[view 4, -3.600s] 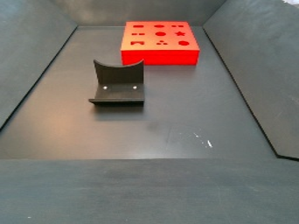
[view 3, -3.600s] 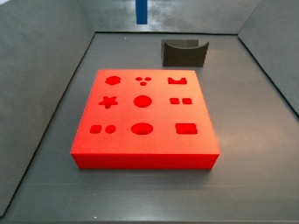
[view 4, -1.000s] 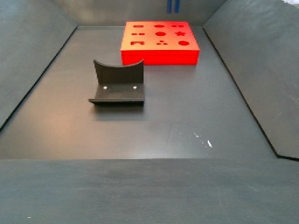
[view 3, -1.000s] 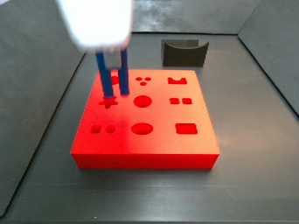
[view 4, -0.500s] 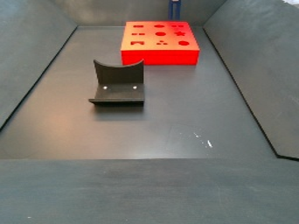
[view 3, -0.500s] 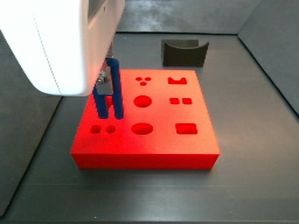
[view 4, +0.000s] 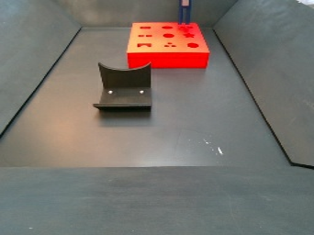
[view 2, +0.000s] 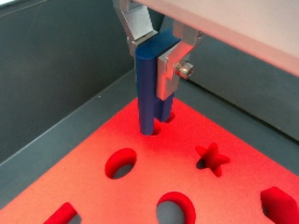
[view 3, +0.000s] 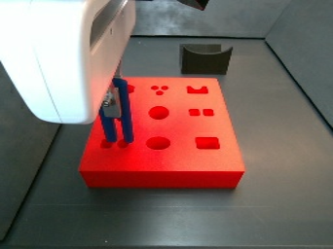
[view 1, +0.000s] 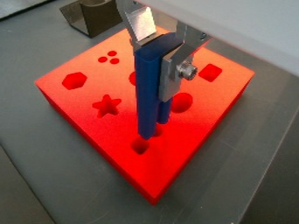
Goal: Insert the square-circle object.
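The blue square-circle piece [view 1: 152, 87] stands upright, clamped between my gripper's [view 1: 162, 51] silver fingers [view 1: 142, 23]; both wrist views show the same hold [view 2: 153, 83]. The gripper is over the red block [view 3: 182, 136], whose top has several shaped holes. In a side view the piece [view 3: 117, 119] has its lower end at the two-part hole [view 3: 115, 143] in the block's front left corner. How deep it sits I cannot tell. In the far side view the piece [view 4: 185, 9] rises above the block [view 4: 170, 48].
The dark fixture [view 3: 204, 58] stands behind the block, apart from it, and shows on open floor in the far side view [view 4: 123, 87]. Grey bin walls rise on all sides. The star hole [view 2: 212, 157] is beside the piece.
My gripper has carried the blue piece from over the star hole towards the block's front left corner and lower, down to the two-part hole.
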